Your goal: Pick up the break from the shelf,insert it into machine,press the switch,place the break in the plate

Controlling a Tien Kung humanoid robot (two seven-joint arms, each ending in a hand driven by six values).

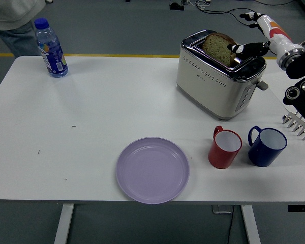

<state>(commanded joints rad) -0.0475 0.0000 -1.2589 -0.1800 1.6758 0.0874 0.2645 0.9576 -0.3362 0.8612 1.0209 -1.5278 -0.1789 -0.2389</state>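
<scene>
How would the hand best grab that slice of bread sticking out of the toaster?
Pinch the bread by its exposed top crust, coming down from above with fingers on its two flat faces. The lower part is sunk in the toaster slot, so only the top is free.

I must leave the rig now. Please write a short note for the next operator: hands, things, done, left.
Right hand: at the toaster top, fingertips by the bread; a grasp is not clear.
Left hand: not in view.
Bread stands raised in the toaster slot. Plate sits at the near edge, nothing on it.
Done: right hand moved to the bread.
Left: lift the bread out and place it in the plate.
</scene>
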